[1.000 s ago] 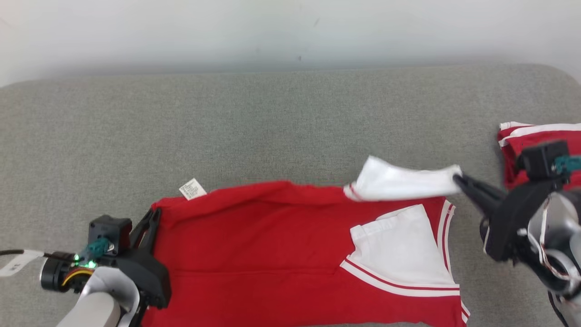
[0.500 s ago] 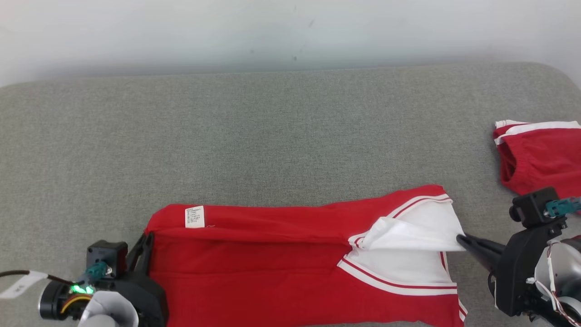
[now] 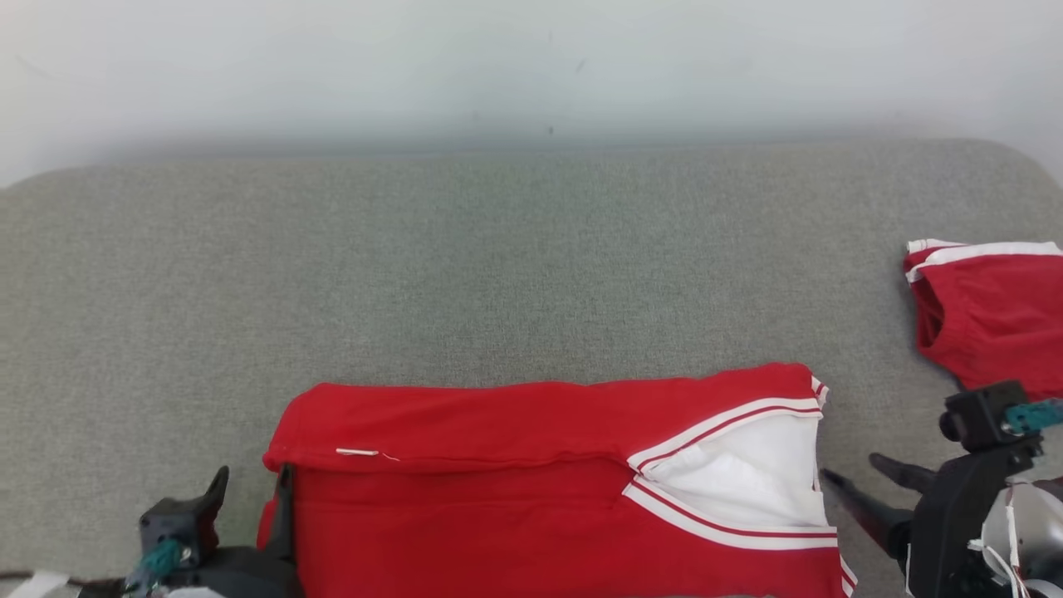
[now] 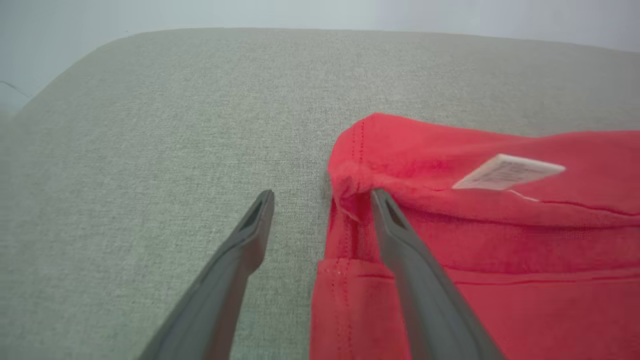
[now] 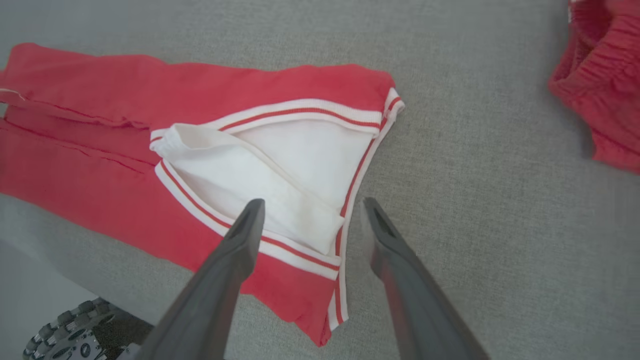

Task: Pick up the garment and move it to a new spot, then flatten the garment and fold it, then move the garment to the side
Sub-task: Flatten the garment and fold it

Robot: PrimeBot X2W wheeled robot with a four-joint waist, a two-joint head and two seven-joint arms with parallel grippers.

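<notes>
Red garment (image 3: 531, 465) now lies folded over itself near the front of the grey cushion (image 3: 498, 249), since my left gripper (image 3: 253, 477) and right gripper (image 3: 851, 468) just let go, both spread wide, so I judge this fold done.

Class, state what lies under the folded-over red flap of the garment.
A white sleeve pokes out beneath the flap at the right end of the garment. How far it runs underneath is hidden.
</notes>
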